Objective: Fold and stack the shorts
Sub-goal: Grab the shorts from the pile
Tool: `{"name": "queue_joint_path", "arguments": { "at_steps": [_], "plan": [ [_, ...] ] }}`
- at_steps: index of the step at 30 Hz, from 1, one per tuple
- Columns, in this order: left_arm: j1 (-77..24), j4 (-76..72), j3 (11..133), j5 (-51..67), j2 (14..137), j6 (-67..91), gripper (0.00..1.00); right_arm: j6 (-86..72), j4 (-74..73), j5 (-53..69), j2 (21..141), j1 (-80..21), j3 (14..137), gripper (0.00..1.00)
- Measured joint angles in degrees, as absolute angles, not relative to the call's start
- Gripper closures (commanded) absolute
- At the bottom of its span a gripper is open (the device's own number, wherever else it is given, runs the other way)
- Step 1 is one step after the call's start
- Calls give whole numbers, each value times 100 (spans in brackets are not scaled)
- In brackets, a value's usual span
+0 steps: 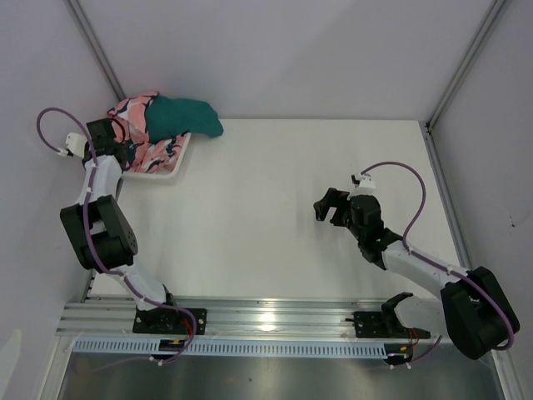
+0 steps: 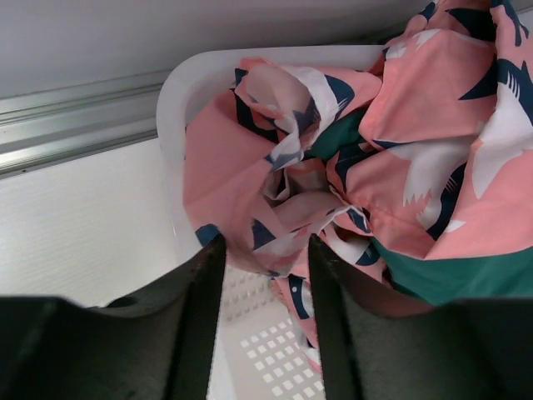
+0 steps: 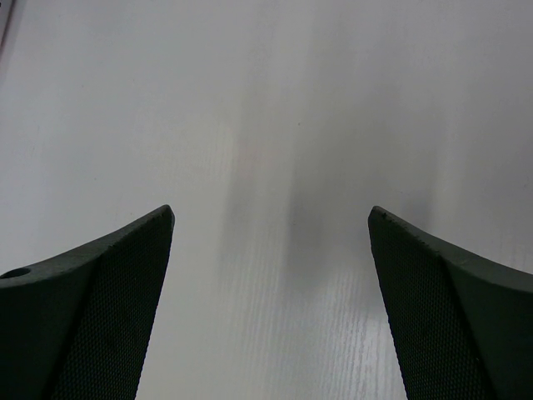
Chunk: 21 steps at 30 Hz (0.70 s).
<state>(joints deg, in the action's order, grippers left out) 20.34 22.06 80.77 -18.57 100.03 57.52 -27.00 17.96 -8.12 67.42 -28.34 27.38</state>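
The white table (image 1: pixel 291 208) carries a basket (image 1: pixel 176 169) at its far left corner, with the teal shorts (image 1: pixel 183 117) heaped over the pink shorts (image 2: pixel 241 167). The left gripper (image 2: pixel 266 242) straddles a pink fold, probably to lift it out; whether it really pinches, I cannot tell. The right gripper (image 3: pixel 270 211) hangs spread wide above the table.

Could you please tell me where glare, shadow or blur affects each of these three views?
Top external: even light, one glare spot on the rail. Left wrist: the pink shorts are sharp, the left fingers dark and featureless. Right wrist: soft grey shadow streaks and a pale sheen on the table; the right fingers' mesh texture is crisp.
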Motion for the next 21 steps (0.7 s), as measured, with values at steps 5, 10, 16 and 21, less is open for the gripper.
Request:
{"name": "queue_joint_path", "arguments": {
  "at_steps": [5,10,16,21],
  "plan": [
    [2034,2016,8079,-1791,10213,5767,68,-2698,1798,-801,6781,-2825,2738,1],
    [2032,1907,8042,-1594,10309,5795,100,-2698,1793,-746,6796,-2814,2738,1],
    [1979,1186,7271,-1369,9813,5852,100,-2703,1782,-762,6794,-2792,2738,2],
    [1581,639,6055,-1529,8512,5961,100,-2722,1785,-770,6742,-2788,2738,2]
  ]
}}
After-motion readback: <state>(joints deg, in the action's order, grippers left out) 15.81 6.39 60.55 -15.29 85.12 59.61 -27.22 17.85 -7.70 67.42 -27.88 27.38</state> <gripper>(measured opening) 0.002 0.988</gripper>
